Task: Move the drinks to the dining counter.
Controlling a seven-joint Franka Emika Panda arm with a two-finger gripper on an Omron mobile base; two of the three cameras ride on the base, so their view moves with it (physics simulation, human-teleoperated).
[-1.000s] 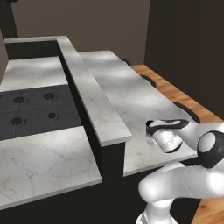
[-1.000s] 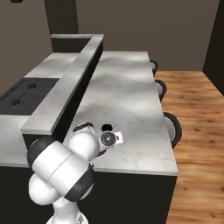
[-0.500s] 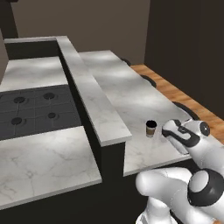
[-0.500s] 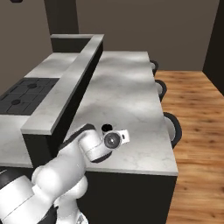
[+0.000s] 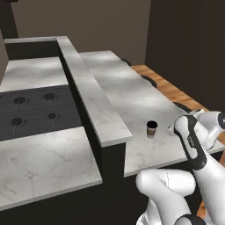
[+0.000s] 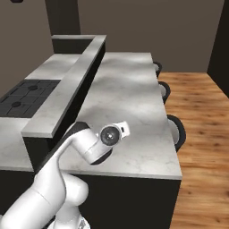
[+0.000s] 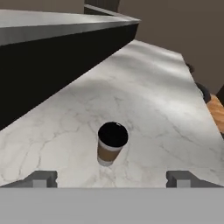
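Observation:
A brown paper cup (image 7: pixel 111 144) with a dark lid stands upright on the white-grey marbled dining counter (image 7: pixel 148 96). My gripper (image 7: pixel 111 179) is open and holds nothing. Its two fingertips (image 7: pixel 41 178) sit wide apart on the near side of the cup, clear of it. In the left base view the cup (image 5: pixel 151 129) stands free near the front of the dining counter (image 5: pixel 127 94), with my gripper (image 5: pixel 173 130) a short way to its right. In the right base view my arm hides the cup on the dining counter (image 6: pixel 129 89).
A raised narrow ledge (image 5: pixel 90 94) runs along the counter's left side, with the black cooktop (image 5: pixel 33 110) beyond it. Dark stools (image 6: pixel 175 129) line the counter's right edge above a wooden floor (image 6: pixel 201 116). The counter stretches away bare behind the cup.
My hand has pulled back to the right, away from the cup. The cup, hidden by the hand a second ago, now stands alone on the counter.

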